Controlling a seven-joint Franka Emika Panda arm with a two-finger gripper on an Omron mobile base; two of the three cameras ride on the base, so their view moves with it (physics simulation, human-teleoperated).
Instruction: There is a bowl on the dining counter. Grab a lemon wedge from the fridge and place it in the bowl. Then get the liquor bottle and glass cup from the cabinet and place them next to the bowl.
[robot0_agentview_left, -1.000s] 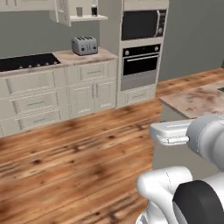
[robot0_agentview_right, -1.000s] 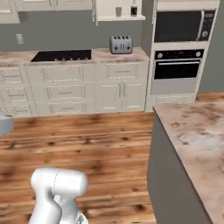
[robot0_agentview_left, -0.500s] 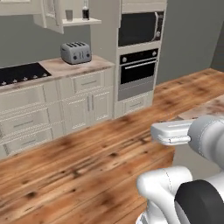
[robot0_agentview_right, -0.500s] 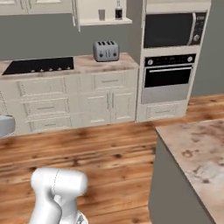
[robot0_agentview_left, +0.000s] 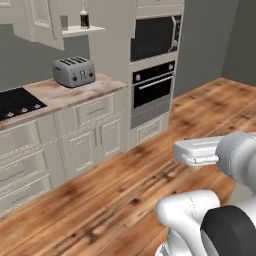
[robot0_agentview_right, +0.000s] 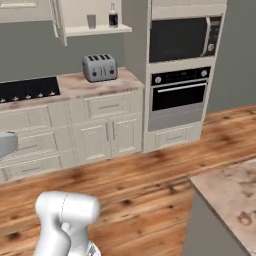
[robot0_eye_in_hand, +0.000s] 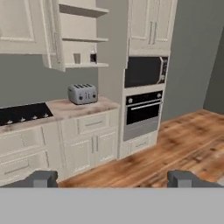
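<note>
The cabinet (robot0_eye_in_hand: 52, 39) hangs on the wall with its panelled door swung open. On its cream shelf (robot0_agentview_right: 97, 31) stand the glass cup (robot0_eye_in_hand: 77, 58) (robot0_agentview_right: 91, 21) (robot0_agentview_left: 64, 22) and, just right of it, the small liquor bottle (robot0_eye_in_hand: 93, 56) (robot0_agentview_right: 113, 17) (robot0_agentview_left: 84, 18). My gripper (robot0_eye_in_hand: 113, 179) is open, its two dark fingertips (robot0_eye_in_hand: 41, 178) far apart with nothing between them, well short of the cabinet and below it. A corner of the dining counter (robot0_agentview_right: 225, 190) shows at the lower right. The bowl, the lemon wedge and the fridge are out of view.
A grey toaster (robot0_agentview_left: 74, 71) sits on the marbled worktop under the shelf, beside a black cooktop (robot0_agentview_left: 15, 102). Cream base units (robot0_agentview_right: 107, 135) run below. A tall unit with microwave (robot0_agentview_right: 182, 37) and oven (robot0_agentview_right: 177, 97) stands to the right. Wooden floor (robot0_agentview_left: 115, 200) lies between me and them.
The whole picture has shifted: the base has driven closer to the wall units, which look larger now. The dining counter has slid toward the right edge. The gripper stays open.
</note>
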